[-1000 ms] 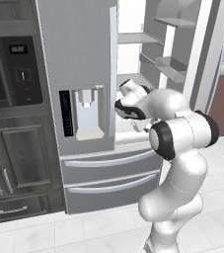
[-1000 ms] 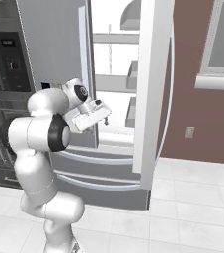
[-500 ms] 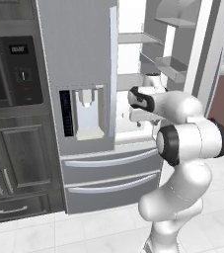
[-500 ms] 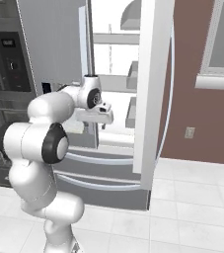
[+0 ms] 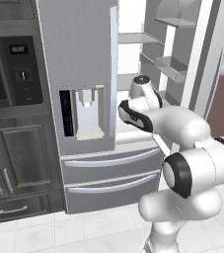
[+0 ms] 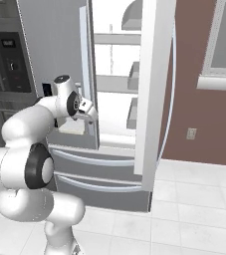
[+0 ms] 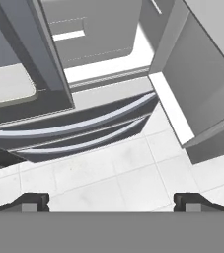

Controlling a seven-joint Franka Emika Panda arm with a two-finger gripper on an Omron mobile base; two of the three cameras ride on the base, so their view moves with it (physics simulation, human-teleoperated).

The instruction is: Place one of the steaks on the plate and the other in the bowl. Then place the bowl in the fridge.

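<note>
A: Nearest the lens in the hand view, the gripper sits at the bottom centre, its two dark fingertips far apart at lower left and lower right. Jaws wide, nothing between them, white floor tiles beyond.

B: And in the base views?

A: The arm's own bulk covers the fingers in the left base view. In the right base view the hand sits left of centre, small, against the edge of the shut left door; the jaws are hard to read there.

B: Farther back?

A: The fridge fills the middle of the left base view, its right door swung open, the two lower drawers shut. White shelves show inside, washed out by glare, so what rests on them cannot be made out.

B: The edges?

A: Dark cabinets with a built-in oven are cut off at the left.
</note>
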